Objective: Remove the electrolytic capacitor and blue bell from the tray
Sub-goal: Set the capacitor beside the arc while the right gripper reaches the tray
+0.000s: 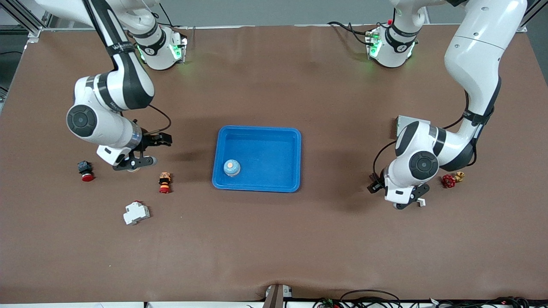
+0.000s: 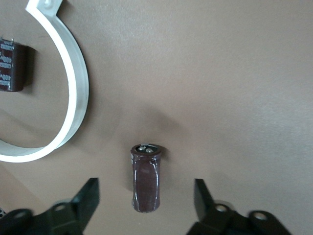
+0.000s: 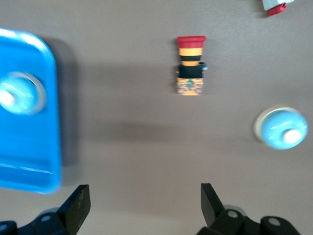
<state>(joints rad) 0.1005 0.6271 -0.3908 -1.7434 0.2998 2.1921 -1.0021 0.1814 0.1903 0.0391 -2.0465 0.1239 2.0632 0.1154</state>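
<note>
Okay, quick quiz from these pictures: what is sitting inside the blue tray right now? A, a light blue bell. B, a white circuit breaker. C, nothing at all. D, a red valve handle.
A: the front view shows a light blue bell inside the blue tray, in the corner nearest the camera toward the right arm's end.

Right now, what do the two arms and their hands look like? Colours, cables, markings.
Both arms have glossy white shells with black joint bands and round dark grey joint caps. A thin black cable loops near each wrist. Green lights glow on both white bases. The right arm carries small white lettering on a black band. The left hand and right hand have black fingers on a white body.
</note>
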